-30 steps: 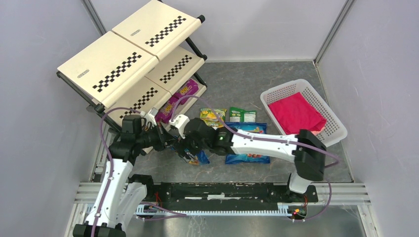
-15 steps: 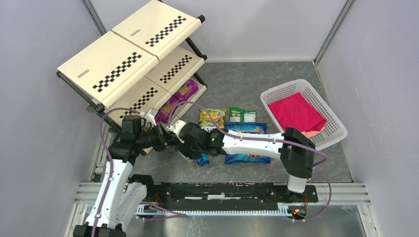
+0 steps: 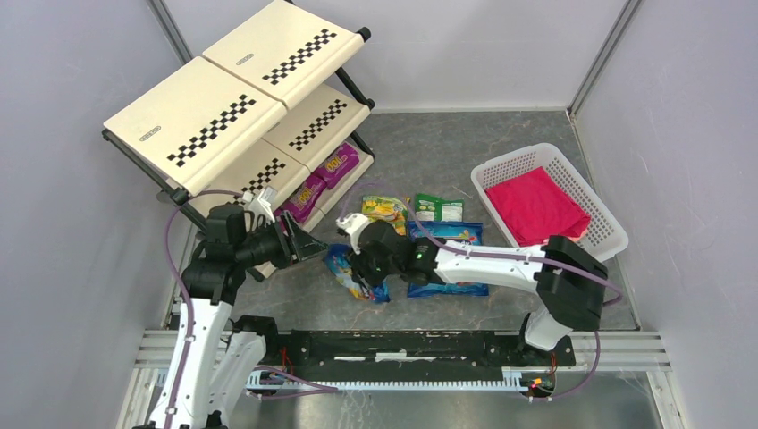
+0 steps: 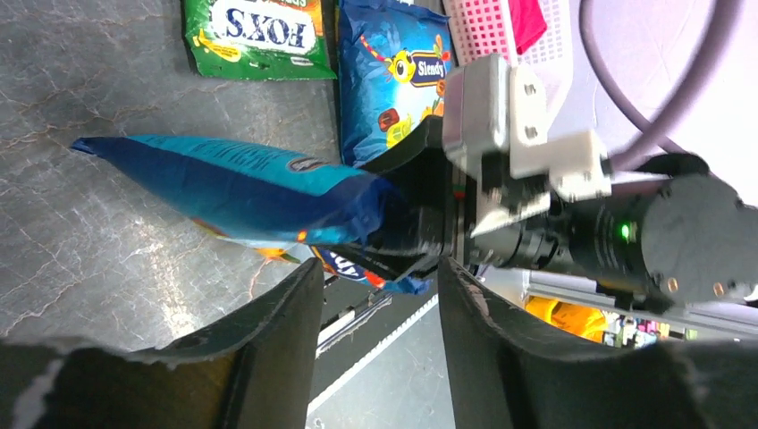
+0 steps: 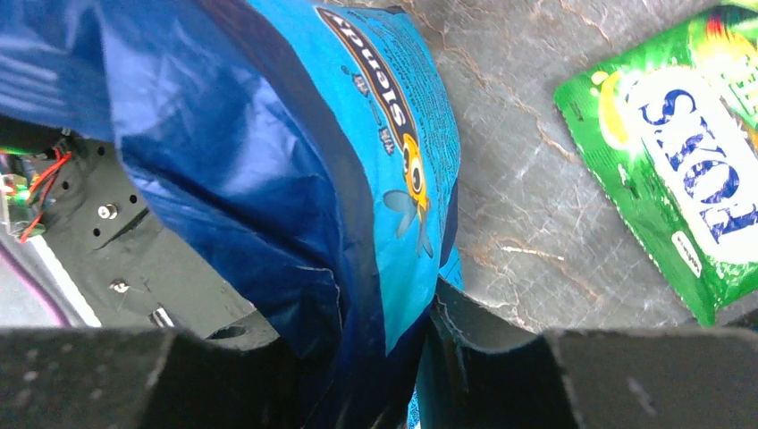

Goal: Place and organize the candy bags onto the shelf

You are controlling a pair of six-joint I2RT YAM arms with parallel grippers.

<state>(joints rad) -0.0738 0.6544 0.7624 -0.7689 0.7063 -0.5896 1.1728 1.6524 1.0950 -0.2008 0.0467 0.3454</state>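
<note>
1. The shelf (image 3: 217, 121) stood far left on the surface (image 3: 429, 152), with two magenta-purple candy bags (image 3: 323, 179) lying on its lowest tier
2. My left gripper (image 3: 308, 243) hovered just in front of that tier, jaws spread apart and empty
3. My right gripper (image 3: 360, 271) was clenched on a blue candy bag (image 3: 341, 262), pinching one end; in the left wrist view the bag stuck out sideways, apparently clear of the surface
4. Behind it a yellow-green bag (image 3: 383, 210) and a green bag (image 3: 437, 209), and to its right a second blue bag (image 3: 451, 234), lay flat on the surface
5. Far right, a white basket (image 3: 610, 234) held a pink-red cloth (image 3: 534, 204)
</note>
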